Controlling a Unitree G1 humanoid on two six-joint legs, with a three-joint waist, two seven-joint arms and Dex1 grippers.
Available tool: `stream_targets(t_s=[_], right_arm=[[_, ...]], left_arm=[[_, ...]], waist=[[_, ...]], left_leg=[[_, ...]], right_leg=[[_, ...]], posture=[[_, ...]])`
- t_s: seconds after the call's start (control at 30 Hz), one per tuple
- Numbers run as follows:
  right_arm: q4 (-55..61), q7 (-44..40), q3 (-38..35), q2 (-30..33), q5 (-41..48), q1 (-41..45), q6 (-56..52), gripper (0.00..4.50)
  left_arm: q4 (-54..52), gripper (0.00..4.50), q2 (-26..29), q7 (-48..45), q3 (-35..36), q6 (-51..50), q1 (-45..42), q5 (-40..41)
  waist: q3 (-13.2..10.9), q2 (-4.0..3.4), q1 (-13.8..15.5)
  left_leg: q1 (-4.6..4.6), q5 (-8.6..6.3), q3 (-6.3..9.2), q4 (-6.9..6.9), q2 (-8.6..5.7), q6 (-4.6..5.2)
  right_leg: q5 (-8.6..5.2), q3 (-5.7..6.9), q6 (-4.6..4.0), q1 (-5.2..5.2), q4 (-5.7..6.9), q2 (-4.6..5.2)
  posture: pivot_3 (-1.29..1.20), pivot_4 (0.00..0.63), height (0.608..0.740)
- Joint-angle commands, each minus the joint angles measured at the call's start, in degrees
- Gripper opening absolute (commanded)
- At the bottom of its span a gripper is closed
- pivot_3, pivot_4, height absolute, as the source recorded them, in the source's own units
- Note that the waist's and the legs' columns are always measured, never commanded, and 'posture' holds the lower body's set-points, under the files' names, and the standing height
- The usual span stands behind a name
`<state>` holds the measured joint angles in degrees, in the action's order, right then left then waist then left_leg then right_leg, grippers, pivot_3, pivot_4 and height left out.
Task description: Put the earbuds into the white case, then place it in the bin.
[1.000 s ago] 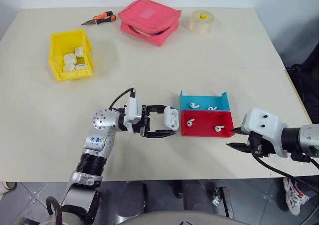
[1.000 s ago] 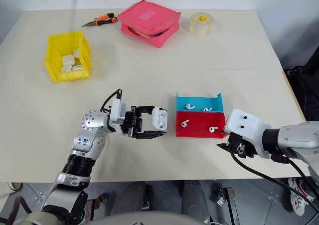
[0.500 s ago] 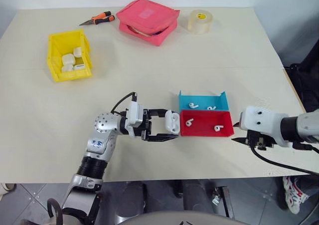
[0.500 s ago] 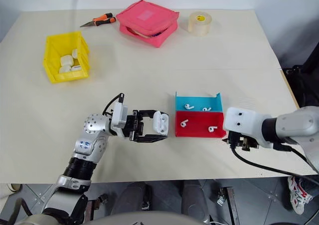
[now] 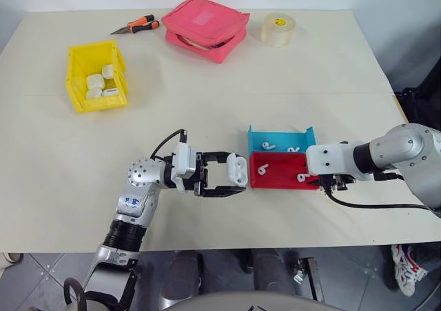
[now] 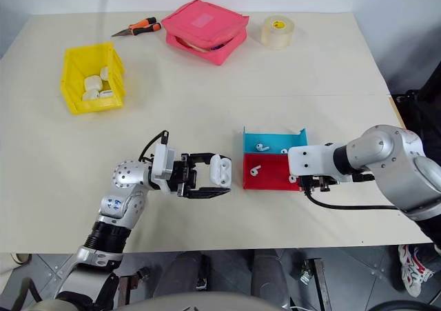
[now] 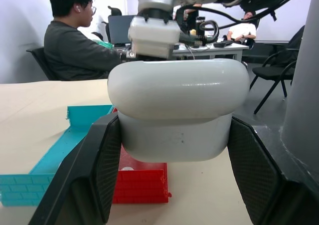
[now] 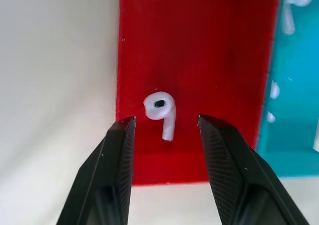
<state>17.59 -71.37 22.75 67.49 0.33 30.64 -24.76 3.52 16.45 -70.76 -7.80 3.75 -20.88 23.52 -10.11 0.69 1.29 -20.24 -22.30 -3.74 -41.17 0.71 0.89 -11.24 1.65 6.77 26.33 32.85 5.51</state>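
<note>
Earbud [image 8: 162, 112] in red tray [image 8: 209, 50], stem toward open fingers [image 8: 117, 150]

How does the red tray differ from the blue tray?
The red tray lies nearer the robot, the blue tray just behind it, touching. The right gripper, jaws open, hangs over an earbud in the red tray; none is over the blue tray. Both are shallow and hold two earbuds.

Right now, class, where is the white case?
In the left eye view, the white case sits clamped in the left gripper, just left of the red tray.
</note>
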Motion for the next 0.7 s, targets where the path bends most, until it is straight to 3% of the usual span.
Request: stream_targets(t_s=[0.03,0.7], right_arm=[[-2.0,-2.7,1.0,-1.4,-3.3,2.1,4.1,2.07],[-6.1,-8.0,1.1,-7.9,-9.4,4.4,8.1,2.07]], left_arm=[[-2.8,2.79,0.0,0.5,-0.1,0.3,0.6,1.1],[-4.4,2.79,-0.5,1.6,-1.5,0.1,2.1,1.2]], waist=[[0.0,-0.01,0.0],[0.0,-0.03,-0.1]], left_leg=[[0.00,0.00,0.00,0.00,-0.01,-0.01],[0.02,0.02,-0.05,-0.01,0.01,-0.04]], right_leg=[[0.01,-0.02,0.01,0.00,0.00,0.01],[0.01,0.02,0.00,0.00,0.03,0.00]], posture=[[0.00,0.150,0.740],[0.00,0.150,0.740]])
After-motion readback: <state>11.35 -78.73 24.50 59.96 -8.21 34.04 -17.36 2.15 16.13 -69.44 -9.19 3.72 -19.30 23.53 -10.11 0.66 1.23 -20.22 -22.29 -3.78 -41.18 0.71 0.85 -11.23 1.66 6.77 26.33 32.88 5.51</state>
